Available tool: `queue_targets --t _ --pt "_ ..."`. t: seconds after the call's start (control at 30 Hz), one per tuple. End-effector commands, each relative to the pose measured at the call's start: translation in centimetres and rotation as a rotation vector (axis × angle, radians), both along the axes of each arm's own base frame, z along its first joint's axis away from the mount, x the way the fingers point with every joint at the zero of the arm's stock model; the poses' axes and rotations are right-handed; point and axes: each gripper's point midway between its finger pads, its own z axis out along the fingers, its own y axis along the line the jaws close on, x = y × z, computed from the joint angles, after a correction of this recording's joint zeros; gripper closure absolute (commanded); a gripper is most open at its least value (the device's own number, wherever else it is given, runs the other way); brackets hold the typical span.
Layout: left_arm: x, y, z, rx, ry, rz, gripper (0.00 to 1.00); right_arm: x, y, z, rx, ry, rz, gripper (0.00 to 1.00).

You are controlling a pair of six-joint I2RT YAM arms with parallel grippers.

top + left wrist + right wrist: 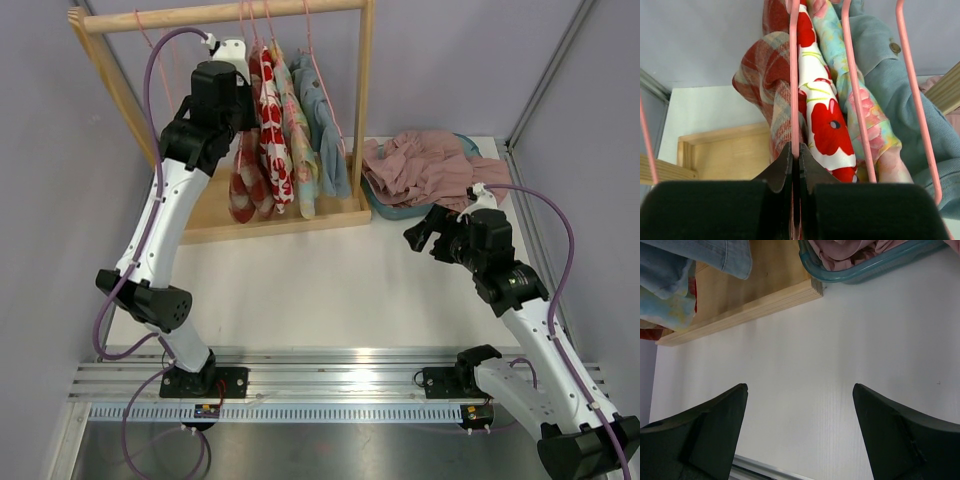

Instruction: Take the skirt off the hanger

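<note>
Grip on the left side is tight: I see the left gripper with its jaws pressed together on the thin pink hanger, pinching the wire where it runs down between 2 garments. The red plaid skirt hangs bunched against the left of that wire, touching it, and a white garment with red poppies lies against its right. From my overhead view the skirt sits at the left end of the row on the wooden rack, with a pastel floral piece and a blue denim piece further right, each on its own pink hanger. I cannot tell which garment the pinched hanger carries. The right gripper hovers above the white table with its jaws spread wide and nothing between them, near the rack's base board and a teal basket heaped with pink cloth.
</note>
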Motion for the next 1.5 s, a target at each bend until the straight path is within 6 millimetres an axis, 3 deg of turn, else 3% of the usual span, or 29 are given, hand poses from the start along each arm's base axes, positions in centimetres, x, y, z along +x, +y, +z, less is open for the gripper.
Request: queue_targets --t 0.0,0.07,0.2,0.23,0.3,0.33,0.4,0.43,0.47,0.53,0.57,0.63,0.67,0.77,0.8,0.87,0.97,1.23,1.27,1.37,1.4,1.43,1.47 --pt "-3.4 1.8 9.8 -0.024 -0.244 0.051 1.00 0.6 0.9 3.5 0.011 -0.100 0.053 0.06" --pt "-4.7 3.0 11.8 -0.030 -0.279 0.096 1.00 0.8 1.5 6.0 0.032 -0.154 0.087 0.05" --pt "-8.6 4.6 16.5 -0.095 -0.408 0.149 1.00 0.5 5.6 11.4 0.154 -0.238 0.294 0.05" --pt "-9.2 4.4 16.8 -0.102 -0.419 0.146 1.00 -0.1 6.9 14.1 0.169 -0.288 0.344 0.05" --pt "-10.4 4.6 17.9 -0.121 -0.450 0.149 1.00 0.6 8.5 14.8 0.118 -0.293 0.365 0.05" --pt "-10.9 4.8 18.4 -0.134 -0.461 0.150 1.00 -1.2 11.1 18.0 0.117 -0.357 0.447 0.04" --pt "-11.2 4.5 18.1 -0.139 -0.447 0.145 1.00 -0.6 13.7 17.7 0.040 -0.338 0.484 0.04" --pt "-11.3 4.5 17.9 -0.139 -0.442 0.143 1.00 -2.0 15.5 20.4 0.061 -0.386 0.540 0.03" --pt "-11.1 4.2 17.3 -0.134 -0.427 0.138 1.00 -1.7 17.4 19.6 0.037 -0.356 0.570 0.04" --pt "-11.9 4.3 17.5 -0.155 -0.438 0.134 1.00 -3.5 20.4 21.4 0.057 -0.385 0.637 0.03" --pt "-11.6 4.0 16.4 -0.145 -0.417 0.133 1.00 -3.3 22.1 20.5 0.037 -0.370 0.659 0.04" --pt "-12.3 4.4 16.5 -0.173 -0.422 0.135 1.00 -3.8 24.0 21.2 0.032 -0.391 0.666 0.03" --pt "-12.2 4.1 15.7 -0.173 -0.406 0.128 1.00 -4.2 26.2 20.0 0.017 -0.371 0.702 0.03" --pt "-12.9 4.0 15.3 -0.211 -0.401 0.113 1.00 -4.5 29.6 18.9 -0.007 -0.357 0.724 0.03" --pt "-13.2 3.9 15.4 -0.229 -0.402 0.105 1.00 -4.5 30.3 19.5 0.002 -0.366 0.725 0.03" --pt "-13.8 3.8 15.4 -0.245 -0.403 0.091 1.00 -4.1 32.1 17.9 -0.020 -0.342 0.733 0.03" --pt "-14.2 3.6 15.2 -0.262 -0.395 0.079 1.00 -3.6 33.8 17.4 -0.021 -0.344 0.740 0.03" --pt "-15.2 3.0 14.2 -0.311 -0.377 0.035 1.00 -2.5 36.2 16.1 -0.025 -0.339 0.737 0.05" --pt "-15.3 3.0 14.2 -0.316 -0.377 0.034 1.00 -2.3 36.2 16.1 -0.028 -0.342 0.729 0.25" --pt "-15.8 3.3 14.1 -0.317 -0.383 0.033 1.00 -2.0 36.3 15.5 -0.034 -0.346 0.723 0.70" --pt "-16.0 3.5 14.2 -0.317 -0.386 0.035 1.00 -2.1 36.4 14.5 -0.047 -0.331 0.727 0.92" --pt "-16.1 3.7 14.4 -0.315 -0.391 0.042 1.00 -2.2 36.2 14.4 -0.045 -0.328 0.721 1.00" --pt "-16.2 3.9 14.4 -0.309 -0.394 0.044 1.00 -2.2 36.0 14.0 -0.047 -0.321 0.716 1.00"
